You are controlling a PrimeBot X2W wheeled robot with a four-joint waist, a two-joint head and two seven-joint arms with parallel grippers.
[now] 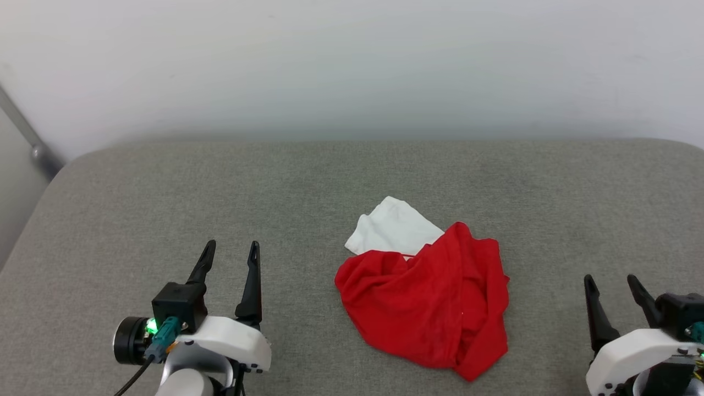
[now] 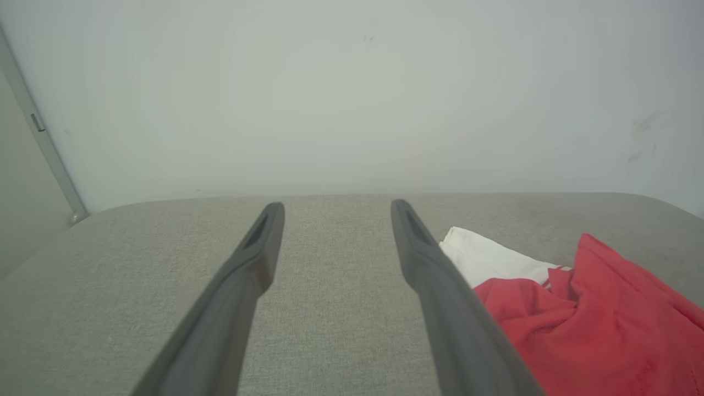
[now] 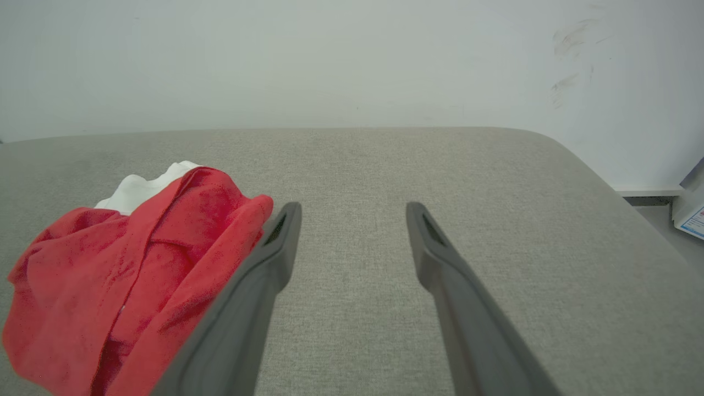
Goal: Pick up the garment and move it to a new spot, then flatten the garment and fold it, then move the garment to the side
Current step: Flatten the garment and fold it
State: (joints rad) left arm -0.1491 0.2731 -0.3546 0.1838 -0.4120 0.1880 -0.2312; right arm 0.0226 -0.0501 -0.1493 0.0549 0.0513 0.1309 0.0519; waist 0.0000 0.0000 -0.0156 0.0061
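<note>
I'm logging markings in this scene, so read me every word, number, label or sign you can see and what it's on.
No text here can be read.
Garment: crumpled on the grey cushion, showing plain red and white fabric; no lettering visible.
White object past the cushion's edge in the right wrist view: bluish print, too small and blurred to read.

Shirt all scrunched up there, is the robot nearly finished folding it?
Not nearly. Nothing looks done: the shirt lies in a crumpled heap on the grey cushion. Nothing is in hand either: the left gripper and right gripper sit open on either side, not touching it. All of it is left: pick it up, move it, flatten, fold, then set it aside.
</note>
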